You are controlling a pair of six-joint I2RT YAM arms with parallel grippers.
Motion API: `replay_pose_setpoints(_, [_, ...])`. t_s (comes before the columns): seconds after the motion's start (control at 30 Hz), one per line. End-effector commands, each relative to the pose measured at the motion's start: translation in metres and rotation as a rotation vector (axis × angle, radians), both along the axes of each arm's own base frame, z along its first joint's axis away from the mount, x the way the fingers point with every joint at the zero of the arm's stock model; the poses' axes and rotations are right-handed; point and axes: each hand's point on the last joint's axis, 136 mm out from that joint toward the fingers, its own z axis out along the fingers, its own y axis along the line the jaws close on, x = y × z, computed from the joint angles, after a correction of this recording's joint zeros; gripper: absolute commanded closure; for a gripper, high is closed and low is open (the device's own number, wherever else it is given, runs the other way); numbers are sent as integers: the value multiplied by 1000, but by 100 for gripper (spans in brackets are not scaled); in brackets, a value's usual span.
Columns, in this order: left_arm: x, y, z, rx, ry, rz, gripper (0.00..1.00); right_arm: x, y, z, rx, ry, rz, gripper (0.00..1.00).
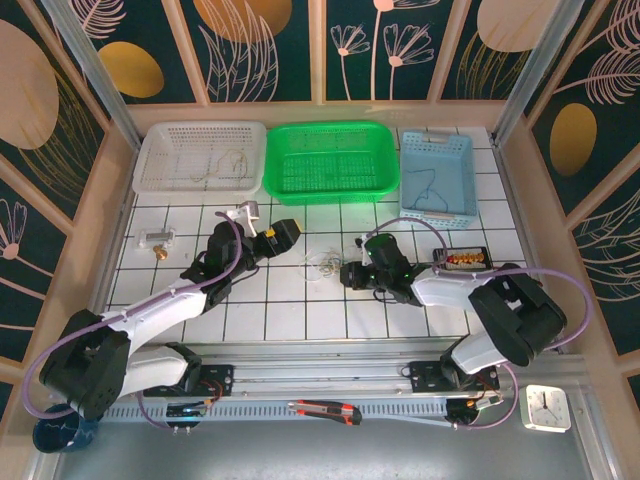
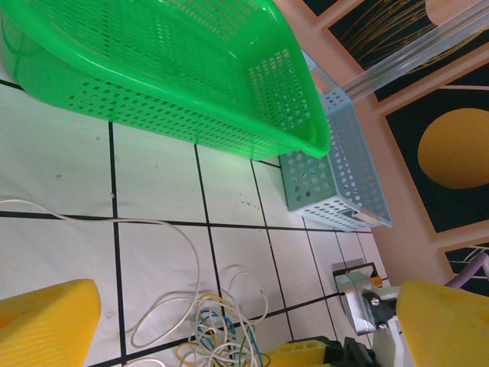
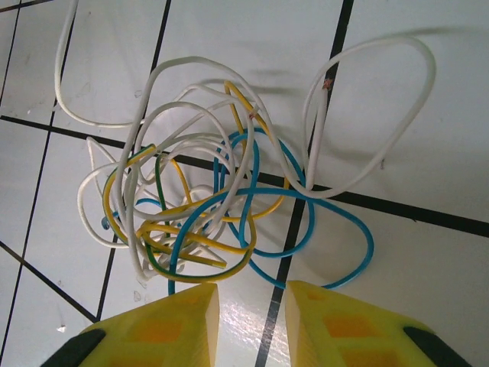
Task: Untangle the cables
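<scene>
**Top view:** One small clump of cables (image 1: 322,268) lay on the white tiled worktop (image 1: 290,320), between your two claws. The right claw (image 1: 350,275) sat just beside it. The left claw (image 1: 283,234) was a little further off, so the right arm looked the nearer. Three baskets stood along the far edge: one white basket (image 1: 200,127), one green basket (image 1: 325,127) and one blue basket (image 1: 436,140).

**Left wrist view:** The left claw (image 2: 248,306) stood wide open, holding nothing. The cables (image 2: 221,340) lay just ahead, between its spread yellow fingers (image 2: 46,321).

**Right wrist view:** The cables (image 3: 214,206) lay directly ahead of the right claw (image 3: 250,306), slightly to its left. The nearest blue loop lay just beyond the fingertips. The jaws had only a narrow gap, with bare tile showing through it and nothing gripped. The clump was roughly round with no clear long axis, though one white loop reached out to the right. You could see white, yellow, blue and a little green, but the separate strands could not be counted.
</scene>
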Motion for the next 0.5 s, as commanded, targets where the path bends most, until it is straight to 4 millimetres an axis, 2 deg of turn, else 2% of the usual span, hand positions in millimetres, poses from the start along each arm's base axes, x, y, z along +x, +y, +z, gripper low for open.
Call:
replay_pose_setpoints(0.0, [0, -4, 12, -37, -30, -11, 1, 8, 13, 12, 38, -29, 18, 72])
replay_pose_setpoints(0.37, [-2, -6, 13, -45, -32, -25, 1, -2, 7, 33, 79, -56, -1, 70])
replay_pose_setpoints(0.47, [-2, -6, 13, -44, -33, -26, 1, -5, 8, 34, 83, -53, 3, 69])
